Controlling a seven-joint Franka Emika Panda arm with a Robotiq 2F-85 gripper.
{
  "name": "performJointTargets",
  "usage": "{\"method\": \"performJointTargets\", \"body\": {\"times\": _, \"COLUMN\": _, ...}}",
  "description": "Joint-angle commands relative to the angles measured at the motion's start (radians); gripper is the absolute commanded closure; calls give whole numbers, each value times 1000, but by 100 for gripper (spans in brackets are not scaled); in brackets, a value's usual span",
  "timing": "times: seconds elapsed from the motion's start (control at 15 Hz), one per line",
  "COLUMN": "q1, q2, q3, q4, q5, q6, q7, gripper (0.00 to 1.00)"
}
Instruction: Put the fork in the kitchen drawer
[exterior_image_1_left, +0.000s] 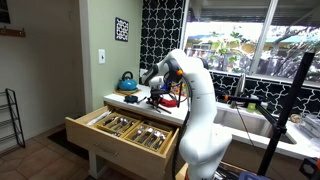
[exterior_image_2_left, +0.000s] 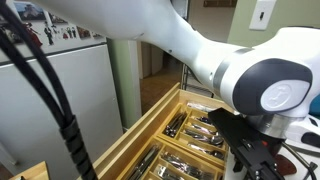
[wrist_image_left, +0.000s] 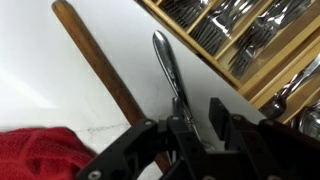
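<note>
The fork (wrist_image_left: 168, 68) is a silver utensil lying on the white counter, its handle pointing away from me. In the wrist view my gripper (wrist_image_left: 198, 122) is open and down at the counter. The fork's near end sits between the fingers, against the left one, with a gap to the right one. The kitchen drawer (exterior_image_1_left: 88, 133) is pulled open, with a cream front and wood compartments full of cutlery. It also shows in the other exterior view (exterior_image_2_left: 160, 122) and at the top right of the wrist view (wrist_image_left: 262, 68). In an exterior view the gripper (exterior_image_1_left: 160, 96) is over the counter behind the drawer.
A brown wooden stick (wrist_image_left: 98, 68) lies on the counter just left of the fork. A red cloth (wrist_image_left: 40, 155) is at the lower left. A teal kettle (exterior_image_1_left: 127, 81) stands at the back of the counter. A sink (exterior_image_1_left: 245, 120) is beside the arm.
</note>
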Motion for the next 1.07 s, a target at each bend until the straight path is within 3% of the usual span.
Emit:
{"method": "performJointTargets", "body": {"times": 0.0, "q1": -20, "q2": 24, "q3": 11, "q4": 19, "q5": 28, "q6": 10, "q7": -26, "gripper": 41}}
{"method": "performJointTargets", "body": {"times": 0.13, "q1": -21, "q2": 22, "q3": 13, "q4": 19, "q5": 30, "q6": 10, "q7": -28, "gripper": 34}}
{"method": "performJointTargets", "body": {"times": 0.4, "q1": -23, "q2": 18, "q3": 14, "q4": 27, "q5": 35, "q6": 20, "q7": -35, "gripper": 3}}
{"method": "performJointTargets", "body": {"times": 0.47, "q1": -25, "q2": 22, "q3": 13, "q4": 33, "q5": 37, "q6": 21, "q7": -33, "gripper": 2}}
{"method": "performJointTargets", "body": {"times": 0.53, "q1": -27, "q2": 25, "q3": 13, "q4": 37, "q5": 42, "q6": 23, "q7": -31, "gripper": 15}}
{"method": "performJointTargets", "body": {"times": 0.67, "q1": -31, "q2": 27, "q3": 14, "q4": 43, "q5": 52, "q6": 29, "q7": -31, "gripper": 23}}
{"method": "performJointTargets", "body": {"times": 0.73, "q1": -31, "q2": 28, "q3": 14, "q4": 42, "q5": 54, "q6": 38, "q7": -31, "gripper": 9}}
{"method": "performJointTargets", "body": {"times": 0.8, "q1": -34, "q2": 32, "q3": 15, "q4": 46, "q5": 59, "q6": 41, "q7": -32, "gripper": 9}}
{"method": "performJointTargets", "body": {"times": 0.93, "q1": -35, "q2": 37, "q3": 15, "q4": 45, "q5": 57, "q6": 43, "q7": -38, "gripper": 0}}
{"method": "performJointTargets", "body": {"times": 1.0, "q1": -35, "q2": 39, "q3": 15, "q4": 41, "q5": 53, "q6": 47, "q7": -38, "gripper": 4}}
